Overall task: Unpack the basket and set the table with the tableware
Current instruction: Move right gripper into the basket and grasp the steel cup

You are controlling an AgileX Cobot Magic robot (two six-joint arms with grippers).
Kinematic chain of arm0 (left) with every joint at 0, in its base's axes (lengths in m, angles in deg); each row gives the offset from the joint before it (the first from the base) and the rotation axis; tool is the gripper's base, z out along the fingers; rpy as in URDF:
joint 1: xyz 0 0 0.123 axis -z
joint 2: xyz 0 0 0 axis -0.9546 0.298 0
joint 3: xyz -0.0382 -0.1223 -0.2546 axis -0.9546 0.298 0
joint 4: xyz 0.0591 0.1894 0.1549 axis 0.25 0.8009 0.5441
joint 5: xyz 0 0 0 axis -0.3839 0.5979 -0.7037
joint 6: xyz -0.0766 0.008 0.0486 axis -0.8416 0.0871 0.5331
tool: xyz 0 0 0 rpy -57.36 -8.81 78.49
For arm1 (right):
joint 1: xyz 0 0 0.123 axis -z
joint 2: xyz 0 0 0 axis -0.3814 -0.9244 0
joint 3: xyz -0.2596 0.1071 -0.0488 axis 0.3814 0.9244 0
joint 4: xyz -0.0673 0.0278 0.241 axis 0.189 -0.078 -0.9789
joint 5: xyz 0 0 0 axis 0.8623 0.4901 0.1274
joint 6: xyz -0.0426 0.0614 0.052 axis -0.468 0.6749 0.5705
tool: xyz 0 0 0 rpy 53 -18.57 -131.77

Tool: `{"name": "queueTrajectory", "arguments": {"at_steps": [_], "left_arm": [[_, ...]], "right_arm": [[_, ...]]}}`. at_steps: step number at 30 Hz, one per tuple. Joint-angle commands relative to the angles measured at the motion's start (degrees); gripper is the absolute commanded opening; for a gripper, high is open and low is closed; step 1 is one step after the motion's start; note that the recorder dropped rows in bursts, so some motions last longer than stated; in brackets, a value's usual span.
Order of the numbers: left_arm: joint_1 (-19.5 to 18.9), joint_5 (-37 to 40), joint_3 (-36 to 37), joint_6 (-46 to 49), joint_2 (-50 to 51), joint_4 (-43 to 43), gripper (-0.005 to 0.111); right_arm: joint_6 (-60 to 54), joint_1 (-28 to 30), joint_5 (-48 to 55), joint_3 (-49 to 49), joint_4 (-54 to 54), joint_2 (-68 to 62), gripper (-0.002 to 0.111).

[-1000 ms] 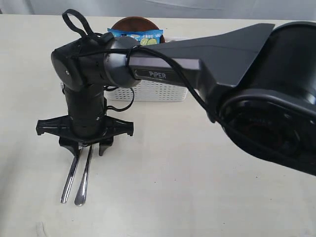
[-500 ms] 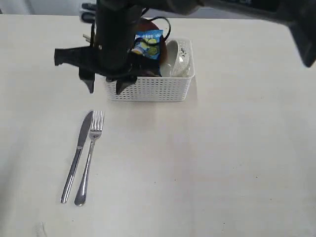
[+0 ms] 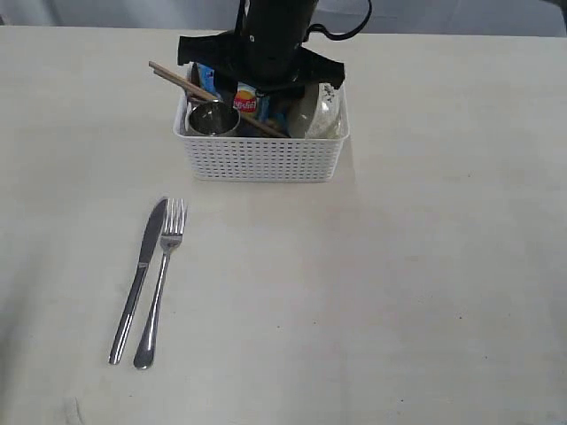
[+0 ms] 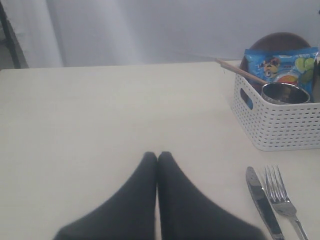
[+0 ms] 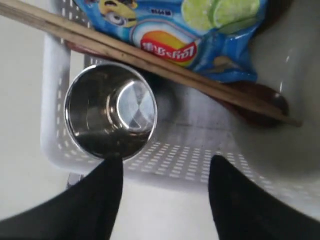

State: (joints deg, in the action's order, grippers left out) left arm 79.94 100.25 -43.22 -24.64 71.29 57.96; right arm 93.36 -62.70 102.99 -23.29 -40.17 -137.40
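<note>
The knife (image 3: 139,279) and the fork (image 3: 161,276) already lie side by side on the counter (image 3: 425,292), in front of the basket (image 3: 266,159) and towards its left, so that part of the setting looks done. All other tableware is in the basket: the cup (image 5: 110,112) stands in a front corner, the chopsticks (image 5: 150,60) lie slanted across, with one end out over the rim, the spoon (image 5: 260,102) is under them, the bowl (image 3: 323,111) fills the right side, and the plate (image 4: 280,40) stands at the back behind the chip bag (image 5: 185,30). The right claw (image 5: 165,162) hangs over the basket with its jaws wide apart and nothing between them; one finger is near the rim of the cup, the other over the front wall. The left claw (image 4: 157,157) is closed, fingers touching, empty, well above the bare counter and well apart from the basket. I judge that the step in hand is to pick the next piece, most likely the cup. For this the right claw must come down with one finger inside the cup and one outside, or around its wall, and lift straight up. The chopsticks pass just beside the cup, so a careless descent could knock them or catch the bag.
</note>
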Motion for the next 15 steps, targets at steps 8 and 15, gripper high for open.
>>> {"name": "queueTrajectory", "arguments": {"at_steps": [8,15], "left_arm": [[0.4,-0.3,0.1,0.0,-0.2,0.2,0.000],[0.4,-0.3,0.1,0.0,-0.2,0.2,0.000]], "right_arm": [[-2.0,0.9,-6.0,-0.2,0.2,-4.4,0.050],[-3.6,0.9,-10.2,-0.2,0.1,-5.5,0.041]]}}
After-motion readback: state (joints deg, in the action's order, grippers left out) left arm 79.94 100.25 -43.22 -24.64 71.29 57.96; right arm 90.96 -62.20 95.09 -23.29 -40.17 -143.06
